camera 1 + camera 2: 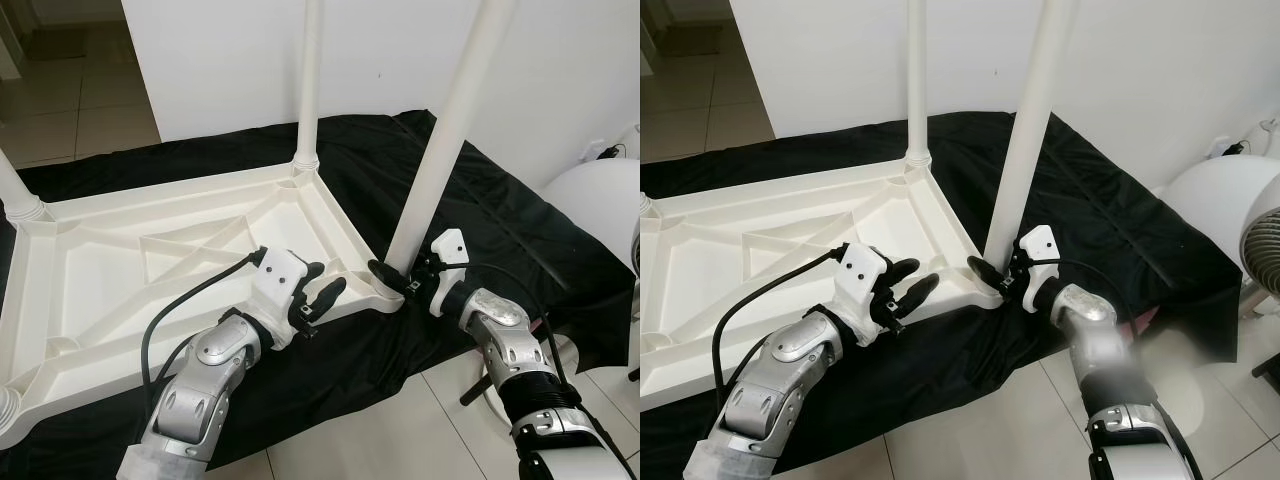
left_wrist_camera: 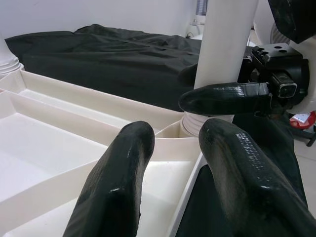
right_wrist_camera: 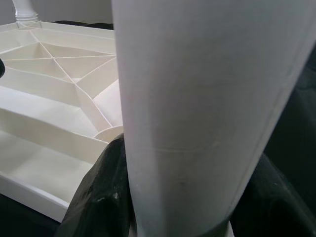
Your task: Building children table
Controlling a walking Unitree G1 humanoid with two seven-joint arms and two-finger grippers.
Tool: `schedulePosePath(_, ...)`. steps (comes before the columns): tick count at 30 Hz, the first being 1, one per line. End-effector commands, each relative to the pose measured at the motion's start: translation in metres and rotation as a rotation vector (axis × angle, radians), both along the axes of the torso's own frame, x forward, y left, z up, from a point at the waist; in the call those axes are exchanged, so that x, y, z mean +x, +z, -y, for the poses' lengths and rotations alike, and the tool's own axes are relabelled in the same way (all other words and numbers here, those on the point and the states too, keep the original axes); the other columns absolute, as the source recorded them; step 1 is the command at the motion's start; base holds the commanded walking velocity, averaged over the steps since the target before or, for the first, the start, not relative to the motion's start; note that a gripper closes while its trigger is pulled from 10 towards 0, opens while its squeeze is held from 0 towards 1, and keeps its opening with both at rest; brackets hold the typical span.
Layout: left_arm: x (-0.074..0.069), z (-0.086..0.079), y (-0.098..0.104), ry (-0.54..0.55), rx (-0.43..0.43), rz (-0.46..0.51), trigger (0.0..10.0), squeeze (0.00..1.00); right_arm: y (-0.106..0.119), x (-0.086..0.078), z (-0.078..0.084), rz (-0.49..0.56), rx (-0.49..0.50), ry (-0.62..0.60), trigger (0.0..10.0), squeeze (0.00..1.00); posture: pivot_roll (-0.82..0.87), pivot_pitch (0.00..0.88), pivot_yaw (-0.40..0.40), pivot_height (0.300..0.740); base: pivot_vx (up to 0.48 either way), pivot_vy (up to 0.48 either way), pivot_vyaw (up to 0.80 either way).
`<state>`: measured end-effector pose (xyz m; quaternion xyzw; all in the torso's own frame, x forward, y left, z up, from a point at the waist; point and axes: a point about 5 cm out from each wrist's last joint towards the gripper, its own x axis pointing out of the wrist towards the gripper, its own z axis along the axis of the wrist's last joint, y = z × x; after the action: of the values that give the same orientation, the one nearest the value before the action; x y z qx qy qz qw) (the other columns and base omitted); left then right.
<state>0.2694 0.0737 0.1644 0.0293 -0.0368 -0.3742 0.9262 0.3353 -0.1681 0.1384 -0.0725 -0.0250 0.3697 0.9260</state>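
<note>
**Mia:** On the black cloth point(image 1: 520, 230) lies the white table top point(image 1: 120, 290), upside down. You can see all the ribs underneath it. Two legs already stand up at the far corners.

**Ben:** And the near leg point(image 1: 445, 150)? Who has that one?

**Mia:** The right gripper point(image 1: 392, 277) does. Its black fingers are squeezed around the bottom of the leg, one on each side, right where the leg goes into the corner socket point(image 1: 385, 298).

**Ben:** What about the left gripper point(image 1: 322, 290)?

**Mia:** It sits over the long edge of the table top, just beside that same corner. Its two fingers point(image 2: 123, 182) are spread apart with nothing between them. One seems to be over the rim, but I can't tell if it presses down.

**Ben:** So what is the job right now?

**Mia:** I think it is getting this leg all the way into its hole. The leg leans a bit, so it should be stood up straight first.

**Ben:** How do you do that nicely?

**Mia:** Hold low, like the right gripper does, and turn or push slowly. The left one should hold the table top down so it doesn't slide on the cloth.

**Ben:** And if it pushes hard while the leg is crooked?

**Mia:** Then the leg could get stuck, or the whole top could tip.
</note>
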Motion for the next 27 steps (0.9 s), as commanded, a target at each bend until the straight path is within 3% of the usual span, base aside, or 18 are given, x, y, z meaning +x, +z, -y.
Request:
schedulePosePath(1, 0.001, -0.002, -0.002, 0.032, 0.010, -0.004, 10.0, 0.00, -0.017, -0.004, -0.004, -0.053, -0.039, -0.013, 10.0, 0.00, -0.02, 0.047, -0.024, 0.740, 0.000, 0.000, 0.00)
schedulePosePath(6, 0.001, -0.002, -0.001, 0.040, 0.006, -0.004, 10.0, 0.00, -0.023, -0.003, -0.006, -0.063, -0.028, -0.087, 10.0, 0.00, -0.02, 0.053, -0.024, 0.740, 0.000, 0.000, 0.00)
schedulePosePath(11, 0.000, -0.003, -0.002, 0.040, 0.008, -0.008, 10.0, 0.00, -0.027, 0.001, -0.010, -0.042, -0.044, -0.265, 10.0, 0.00, -0.02, 0.060, -0.020, 0.740, 0.000, 0.000, 0.00)
schedulePosePath(16, 0.001, -0.003, -0.002, 0.037, 0.008, -0.011, 10.0, 0.00, -0.029, -0.004, -0.023, -0.086, 0.055, -0.439, 10.0, 0.00, -0.02, 0.066, -0.018, 0.740, 0.000, 0.000, 0.00)
schedulePosePath(22, 0.000, -0.003, -0.002, 0.034, 0.005, -0.013, 10.0, 0.00, -0.029, -0.015, -0.037, -0.109, 0.128, -0.552, 10.0, 0.00, -0.03, 0.069, -0.018, 0.740, 0.000, 0.000, 0.00)
schedulePosePath(27, -0.001, -0.002, -0.003, 0.031, 0.005, -0.015, 10.0, 0.00, -0.026, -0.025, -0.058, -0.119, 0.210, -0.690, 10.0, 0.00, -0.03, 0.072, -0.019, 0.740, 0.000, 0.000, 0.00)
